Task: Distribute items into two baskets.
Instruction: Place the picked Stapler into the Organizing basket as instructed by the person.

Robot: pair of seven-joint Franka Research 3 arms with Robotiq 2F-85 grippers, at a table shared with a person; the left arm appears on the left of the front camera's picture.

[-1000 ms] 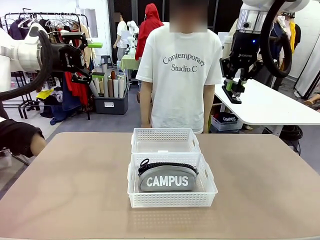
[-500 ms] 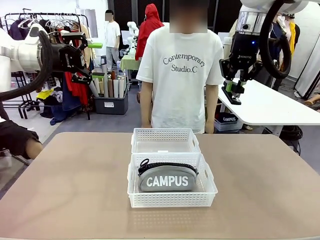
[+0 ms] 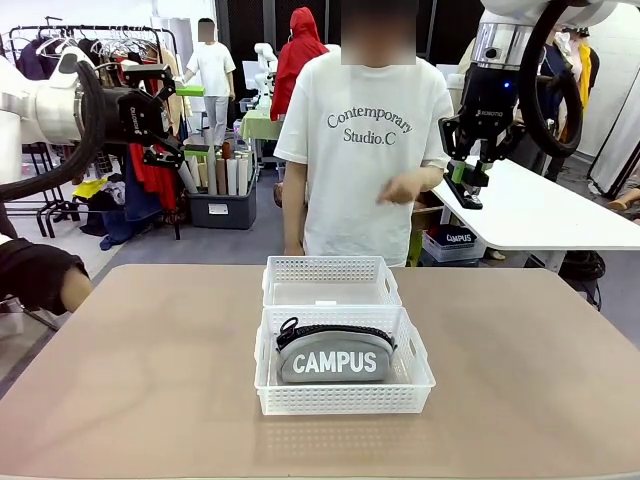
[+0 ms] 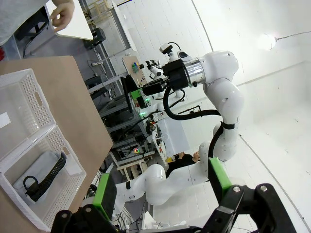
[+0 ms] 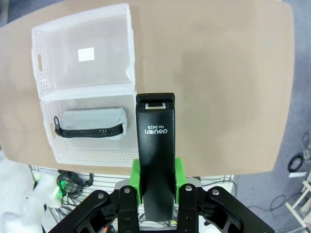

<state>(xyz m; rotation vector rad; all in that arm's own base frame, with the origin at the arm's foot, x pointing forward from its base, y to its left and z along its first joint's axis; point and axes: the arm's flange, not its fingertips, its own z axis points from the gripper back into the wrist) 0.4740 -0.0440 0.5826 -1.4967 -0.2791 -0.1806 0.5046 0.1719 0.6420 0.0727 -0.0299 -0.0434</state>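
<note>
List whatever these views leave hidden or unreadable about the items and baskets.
- Stapler: right wrist view, its sides hidden where the right end effector's pads clamp it.
- Pouch: front view, underside hidden by the near basket's wall.
- Far basket's white label: right wrist view, print too small.

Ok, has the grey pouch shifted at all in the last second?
No. The pouch sits in the same spot in the near basket, equally centred between its side walls.
</note>
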